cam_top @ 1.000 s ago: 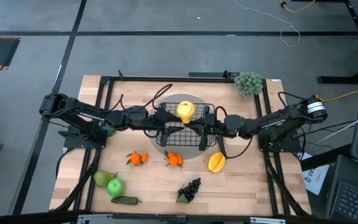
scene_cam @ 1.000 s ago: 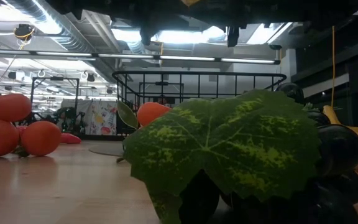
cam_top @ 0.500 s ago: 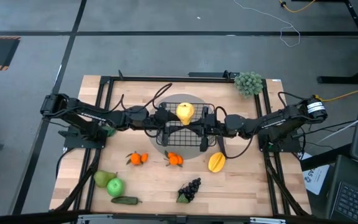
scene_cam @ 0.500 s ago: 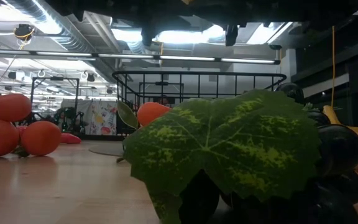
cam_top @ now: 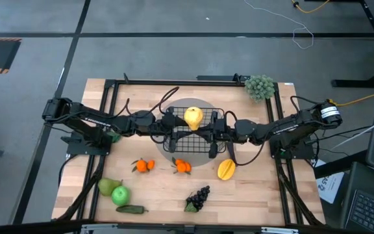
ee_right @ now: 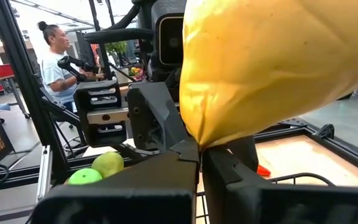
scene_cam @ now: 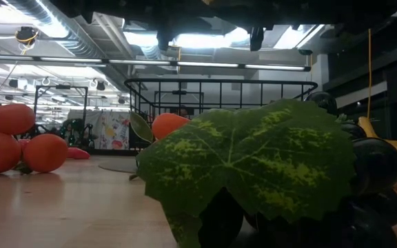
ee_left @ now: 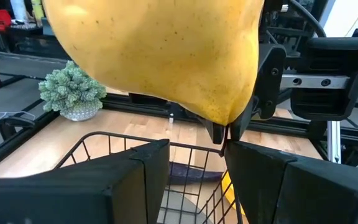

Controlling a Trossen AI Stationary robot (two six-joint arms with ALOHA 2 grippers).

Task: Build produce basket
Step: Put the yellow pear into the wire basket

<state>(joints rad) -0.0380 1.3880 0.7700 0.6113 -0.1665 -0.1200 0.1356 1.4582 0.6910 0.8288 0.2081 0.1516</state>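
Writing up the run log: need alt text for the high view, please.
Seen from above, both arms meet over the black wire basket mid-table, a yellow fruit held between the left end effector and right end effector. On the wooden table lie oranges, a green apple, a pear, a cucumber and grapes.

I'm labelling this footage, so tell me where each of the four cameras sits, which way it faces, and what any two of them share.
High view: overhead, straight down on the wooden table; both dark arms meet over the black wire-mesh basket.
Low view: table height, level across; the green grape leaf fills it, arms along the top.
Left wrist view: past its own fingers toward the basket's far rim.
Right wrist view: past its own fingers toward the left arm.
Shared: both wrist views show the big yellow fruit close.
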